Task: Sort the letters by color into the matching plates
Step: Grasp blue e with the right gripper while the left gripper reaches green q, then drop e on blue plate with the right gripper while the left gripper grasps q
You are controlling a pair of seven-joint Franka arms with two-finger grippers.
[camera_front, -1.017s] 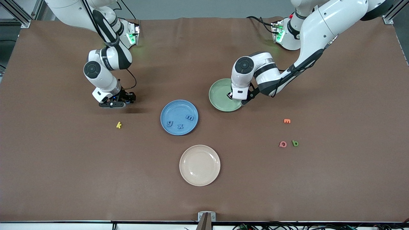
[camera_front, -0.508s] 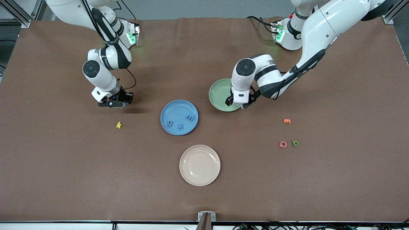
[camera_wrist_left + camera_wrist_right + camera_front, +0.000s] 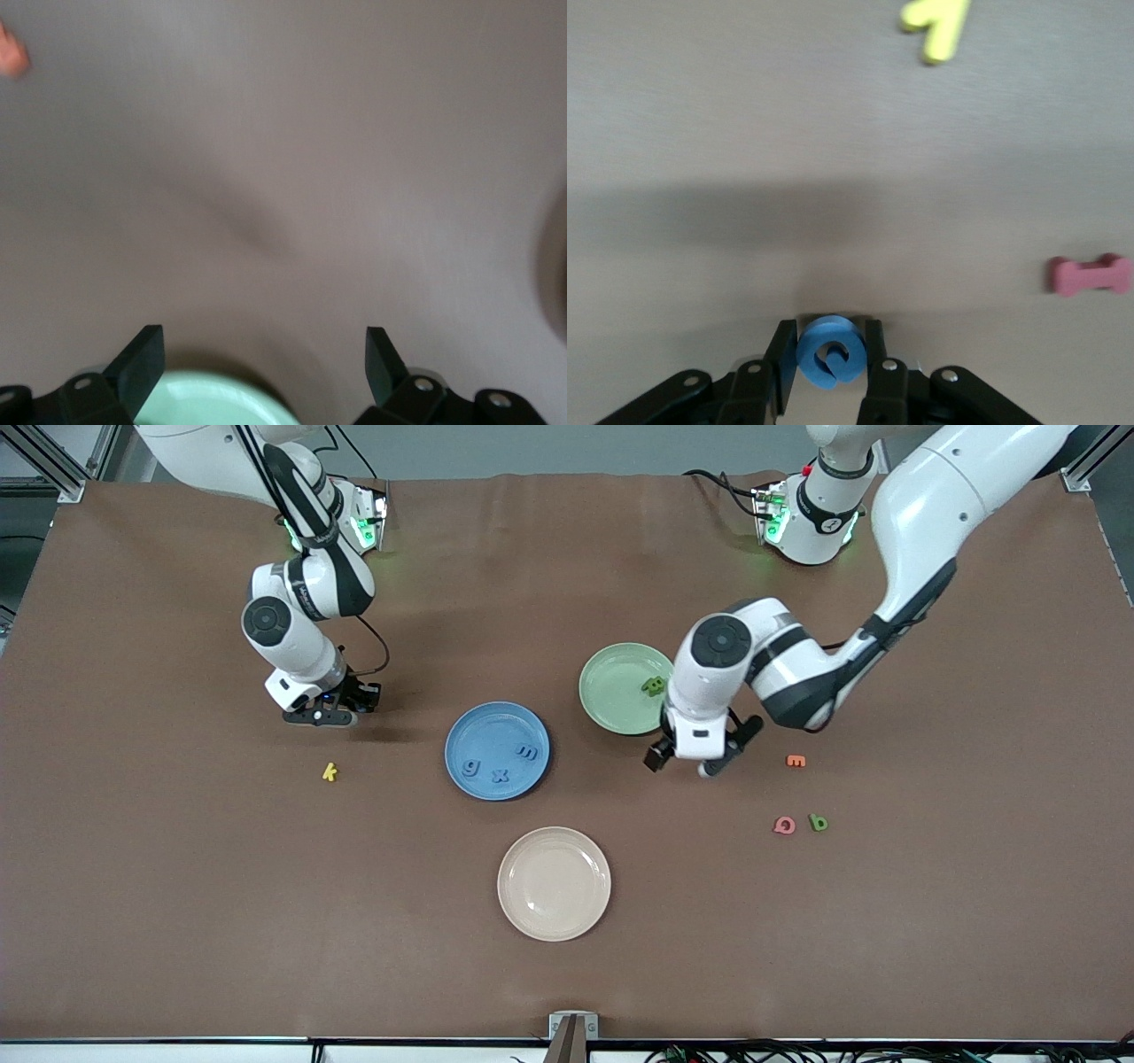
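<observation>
Blue foam shows between the fingers of the right hand (image 3: 830, 359): its wrist view has the two pads pinched on a small round blue letter (image 3: 830, 352), just above the bench (image 3: 177, 921). In the front view this hand (image 3: 321, 714) sits at centre-left of the frame, and the blue plate (image 3: 469, 731) lies toward the frame's middle from it, slightly lower, with three blue letters already in it. So the carry, as I judge it, runs straight toward the centre of the frame, and the right arm is plainly the nearer one for that plate.

Over bare bench just below the green plate (image 3: 607, 686), the left hand (image 3: 688, 761) hangs with its fingers spread wide and nothing between them. A green letter (image 3: 654, 685) lies in that plate near its rim. One more green letter, a "b" (image 3: 819, 823), rests on the bench toward the lower right of the frame from this hand, beside a pink letter (image 3: 784, 825) with a clear gap between them; an orange letter (image 3: 796, 761) lies between hand and "b", a little above that line. The left arm is nearer to the "b". A yellow letter (image 3: 330, 772) and a cream plate (image 3: 554, 883) take no part.
</observation>
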